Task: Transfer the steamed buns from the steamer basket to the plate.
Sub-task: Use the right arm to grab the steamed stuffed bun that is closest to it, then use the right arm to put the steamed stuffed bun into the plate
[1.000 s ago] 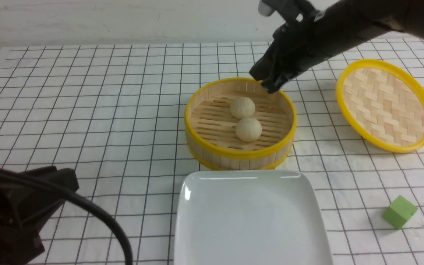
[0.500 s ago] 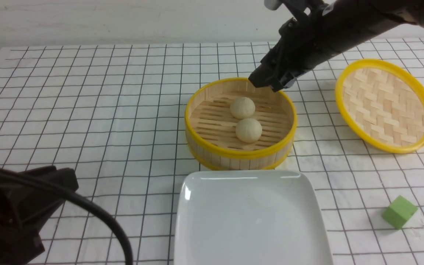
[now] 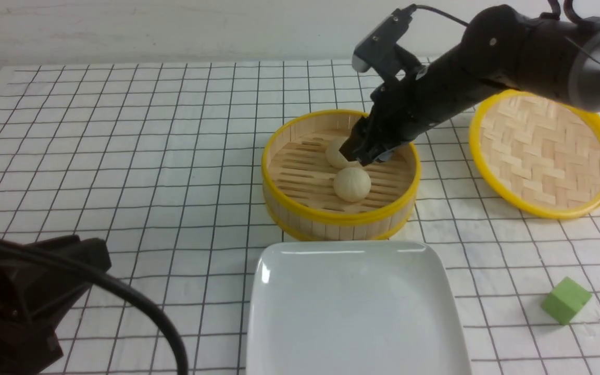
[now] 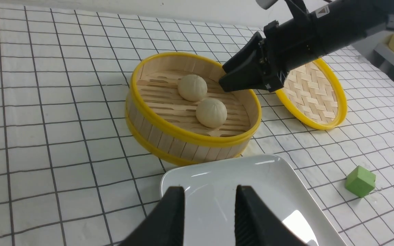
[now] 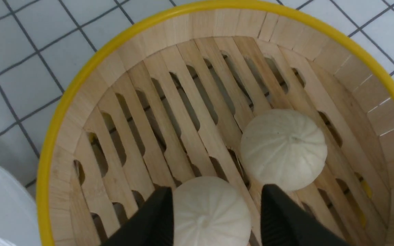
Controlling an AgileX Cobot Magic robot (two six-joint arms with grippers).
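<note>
Far bun [image 3: 334, 154] in basket [image 3: 339, 219], half hidden behind right arm [image 3: 435, 88] in front view. Right wrist view showed right jaws spread, straddling near bun; contact unclear. Near bun [image 3: 352, 183] in basket too, just beside, uncovered. Plate [image 3: 352, 323] on desk [image 3: 123, 156], robot side of basket, near edge cut off. Left jaws spread, empty; only ends seen, distance from basket unclear.

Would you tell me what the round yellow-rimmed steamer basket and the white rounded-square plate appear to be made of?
The round yellow-rimmed steamer basket looks like matte pale bamboo or wood: separate slats with grain; its rims may be smooth plastic. The white rounded-square plate looks like glazed ceramic: glossy, with sharp reflections near its edge.
</note>
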